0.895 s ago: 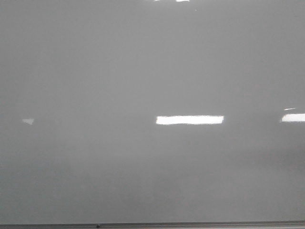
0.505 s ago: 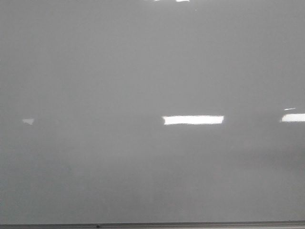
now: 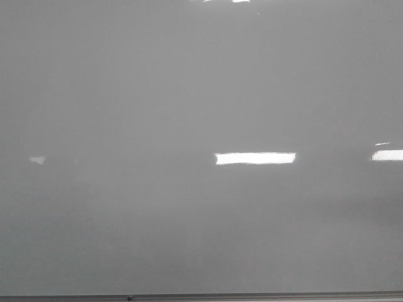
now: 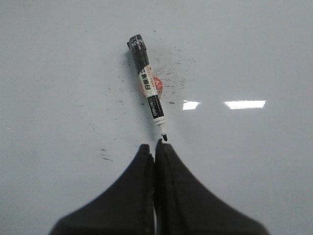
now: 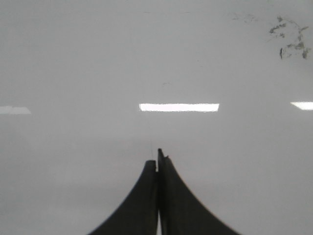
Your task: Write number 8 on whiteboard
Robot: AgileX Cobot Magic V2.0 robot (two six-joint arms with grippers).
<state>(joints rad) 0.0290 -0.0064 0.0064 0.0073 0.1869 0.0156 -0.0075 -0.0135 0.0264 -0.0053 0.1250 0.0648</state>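
Observation:
The whiteboard [image 3: 189, 94] fills the front view, glossy pale grey with bright light reflections. No number 8 shows on it, and neither gripper shows in that view. In the left wrist view a black and white marker [image 4: 149, 93] lies on the board [image 4: 254, 49], its bare tip pointing at my left gripper [image 4: 154, 146]. That gripper is shut and empty, with its fingertips just short of the tip. In the right wrist view my right gripper [image 5: 157, 159] is shut and empty over bare board [image 5: 73, 58].
A thin metal edge [image 3: 252, 296] runs along the bottom of the board. Faint black smudges [image 4: 171, 81] lie around the marker. Another patch of smudges [image 5: 288, 41] shows in the right wrist view.
The bright reflection in the middle of the board has become slightly shorter at its left end. Nothing else has changed.

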